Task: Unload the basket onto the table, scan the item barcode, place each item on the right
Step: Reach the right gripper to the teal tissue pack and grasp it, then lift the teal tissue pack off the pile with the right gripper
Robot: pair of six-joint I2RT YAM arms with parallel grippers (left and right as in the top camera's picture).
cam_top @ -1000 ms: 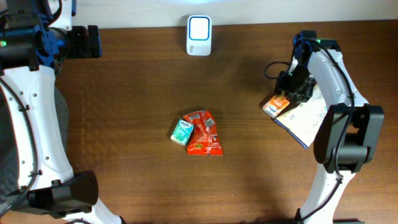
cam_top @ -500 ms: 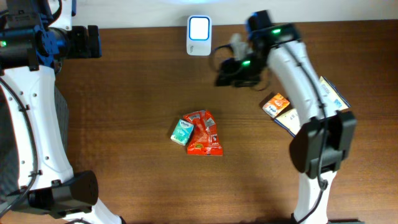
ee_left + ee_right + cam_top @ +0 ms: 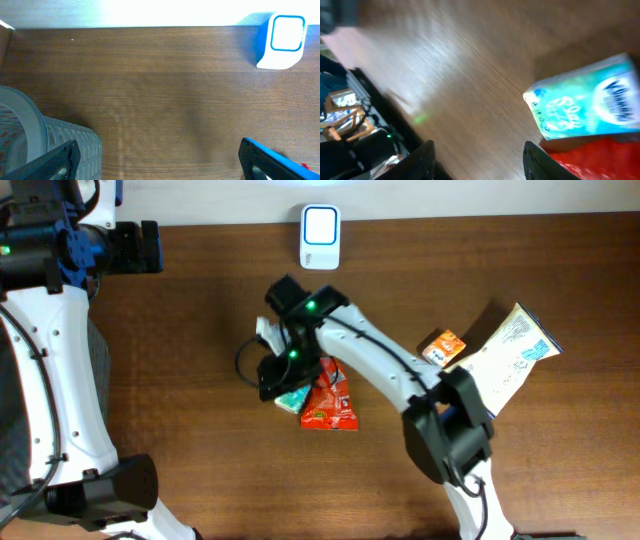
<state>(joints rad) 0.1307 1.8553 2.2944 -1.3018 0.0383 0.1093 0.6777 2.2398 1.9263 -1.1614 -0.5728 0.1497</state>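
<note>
A teal tissue pack (image 3: pixel 292 396) lies at the table's middle, touching a red snack packet (image 3: pixel 328 408) on its right. The white and blue scanner (image 3: pixel 320 237) stands at the back edge. My right gripper (image 3: pixel 270 380) hovers just left of the teal pack (image 3: pixel 587 102), open, with bare wood between its fingers (image 3: pixel 422 160); the red packet (image 3: pixel 605 160) shows at the lower right of the blurred right wrist view. My left gripper (image 3: pixel 150 247) stays at the far back left, open and holding nothing (image 3: pixel 160 167), with the scanner (image 3: pixel 282 37) off to its right.
A small orange box (image 3: pixel 444 346) and a white and blue pouch (image 3: pixel 505 360) lie at the right side. A grey plastic basket (image 3: pixel 55 145) sits under the left gripper's left finger. The right arm stretches across the table's middle.
My right arm swung from the orange box at the right, past the scanner, over to the teal pack at the middle. The left arm has not moved.
</note>
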